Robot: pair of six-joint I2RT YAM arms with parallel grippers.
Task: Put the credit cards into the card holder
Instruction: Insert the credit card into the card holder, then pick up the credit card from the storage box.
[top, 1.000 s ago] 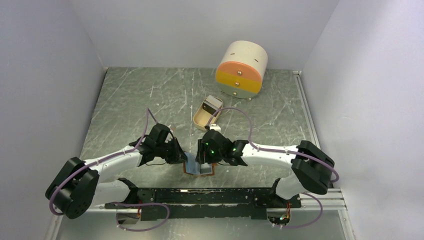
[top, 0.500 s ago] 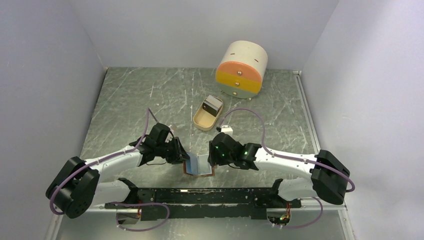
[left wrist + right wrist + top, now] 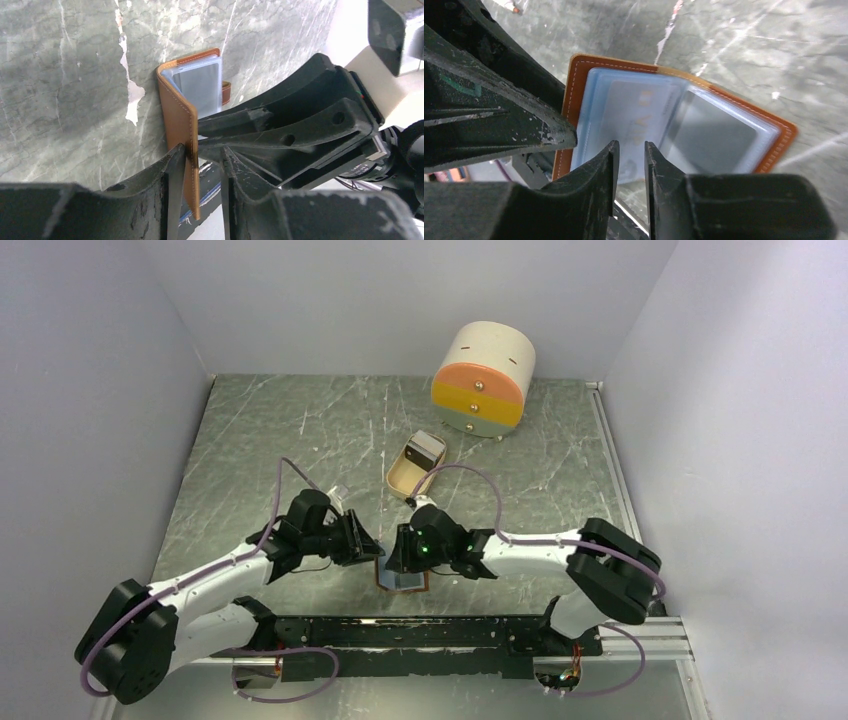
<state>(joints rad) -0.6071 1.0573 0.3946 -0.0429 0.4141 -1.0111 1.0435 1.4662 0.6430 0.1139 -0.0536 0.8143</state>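
Observation:
The tan leather card holder (image 3: pixel 405 582) lies open near the front edge between both grippers. My left gripper (image 3: pixel 372 548) stands at its left side. In the left wrist view, the left gripper (image 3: pixel 202 150) has the raised leather cover (image 3: pixel 180 110) between its narrow jaws, against the left finger. My right gripper (image 3: pixel 392 562) hovers over the open holder (image 3: pixel 574 75). In the right wrist view, the right gripper (image 3: pixel 628 145) has its jaws nearly together with nothing between them. A silvery-blue credit card (image 3: pixel 634 115) sits partly in the left clear pocket. A grey card (image 3: pixel 716 132) fills the right pocket.
A beige oval tray (image 3: pixel 400 480) stands behind the grippers with a grey card (image 3: pixel 428 448) in its far end. The round cream-and-orange drawer box (image 3: pixel 483 380) is at the back right. A black rail (image 3: pixel 420 630) runs along the near edge. Grey walls close in both sides.
My right gripper shifted to the right edge of the holder, then came back over its open pockets. My left gripper stayed at the holder's left cover, its arm shifting slightly.

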